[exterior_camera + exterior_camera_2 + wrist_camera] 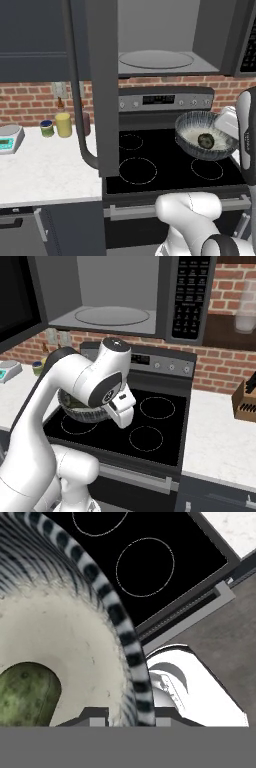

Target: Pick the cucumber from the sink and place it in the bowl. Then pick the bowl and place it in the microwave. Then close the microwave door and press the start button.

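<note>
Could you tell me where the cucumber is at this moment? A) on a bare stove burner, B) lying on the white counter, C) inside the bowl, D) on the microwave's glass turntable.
C: the dark green cucumber lies on the cream inside of the bowl, which the hand grips by its rim above the stove.

My own arm (90, 381) covers most of the bowl (82, 412) from the right base; its left part shows under my wrist. In the hand view the bowl runs off the left and top edges, and the cucumber (25, 694) is cut by the left edge. The open door (92, 75) hides the stove's (165, 165) left part and runs off the top.
</note>
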